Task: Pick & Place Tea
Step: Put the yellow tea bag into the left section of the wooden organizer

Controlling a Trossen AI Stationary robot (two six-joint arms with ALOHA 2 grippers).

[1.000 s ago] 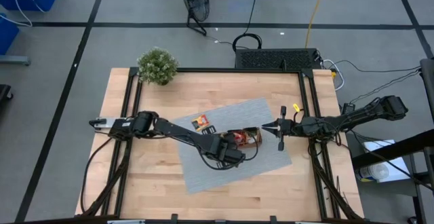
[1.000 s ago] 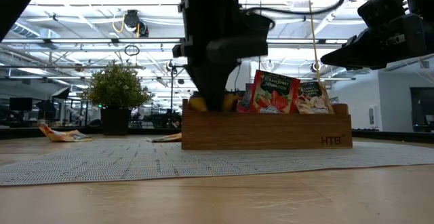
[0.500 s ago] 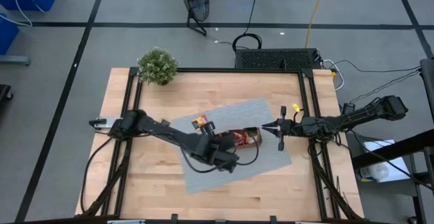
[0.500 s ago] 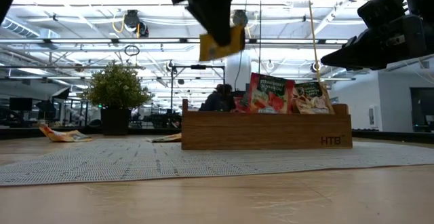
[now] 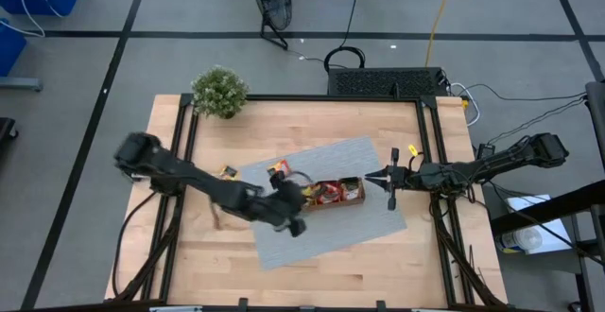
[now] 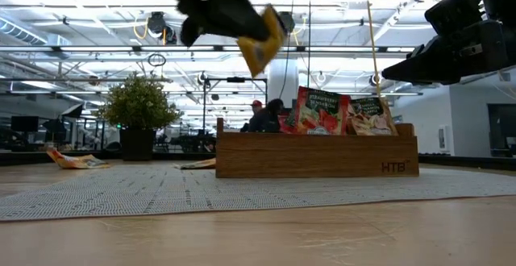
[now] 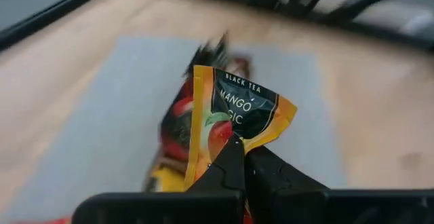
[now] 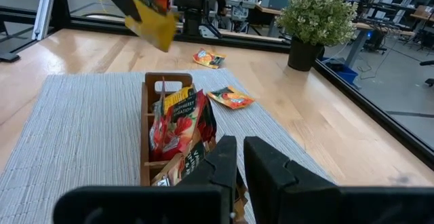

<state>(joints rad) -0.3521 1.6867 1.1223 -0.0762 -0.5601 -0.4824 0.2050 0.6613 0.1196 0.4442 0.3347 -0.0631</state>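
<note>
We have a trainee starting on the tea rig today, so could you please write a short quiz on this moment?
1. True or false: the left gripper holds a yellow sachet in the air.
2. Which sachets stand in the tray? A) only grey ones B) a red one and others C) none
3. Fill in: the plant stands at the table's far ____ corner.

Key:
1. True; its fingers pinch the sachet above the mat.
2. B; a red sachet stands upright there.
3. Left. The right gripper waits beside the tray.
</note>
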